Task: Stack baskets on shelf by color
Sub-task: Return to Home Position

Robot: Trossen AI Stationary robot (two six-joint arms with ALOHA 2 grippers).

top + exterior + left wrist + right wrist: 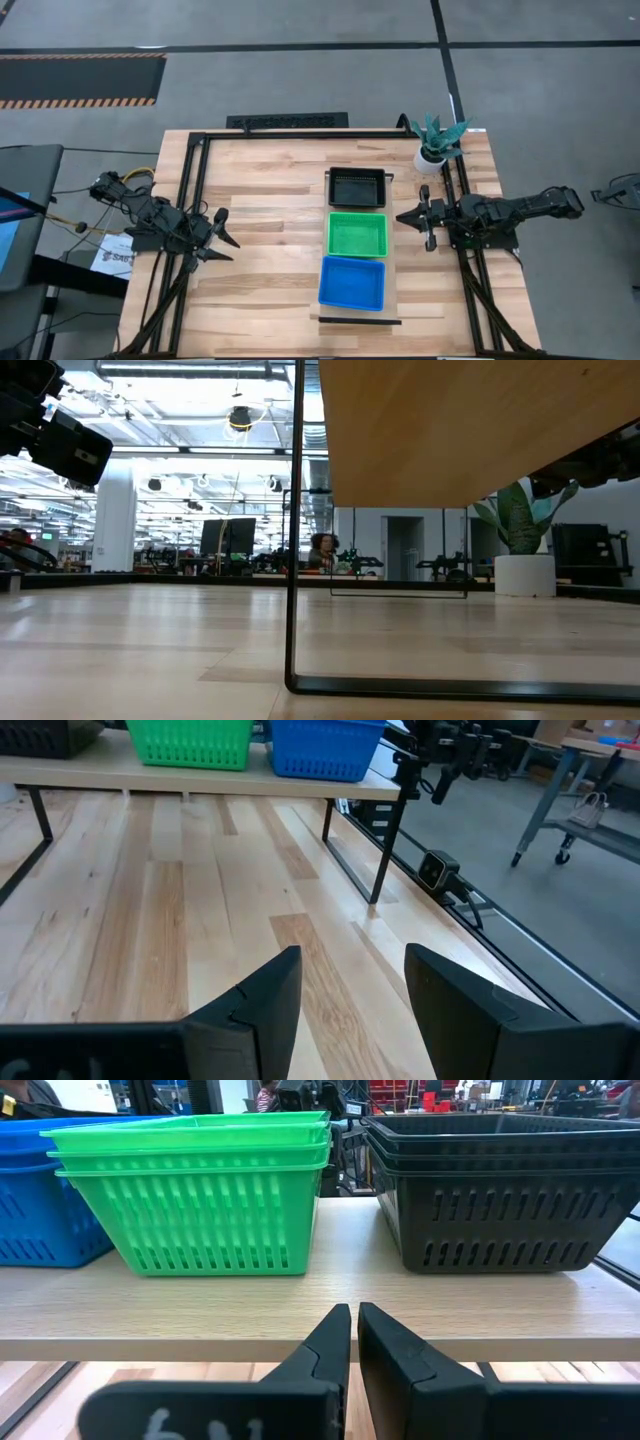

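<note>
Tabletop point(270, 180) pale wood planks; shelf point(392, 292) carries baskets point(357, 234); grey floor point(300, 80) around.

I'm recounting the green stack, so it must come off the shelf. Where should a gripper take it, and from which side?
Probably pinch the rim wall of the green stack nearest the right gripper, coming down from above: the tops are open, the nested rims are thin, and the blue stack and black stack flank it.

On the shelf point(391, 270), midway between the tabletop's point(270, 180) left and right edges, sit a black basket point(357, 187), a green basket point(357, 234) and a blue basket point(352, 282) in a row. The left pincer point(222, 236), fingers spread, hovers near the left edge, and the right pincer point(426, 216) near the right edge.
</note>
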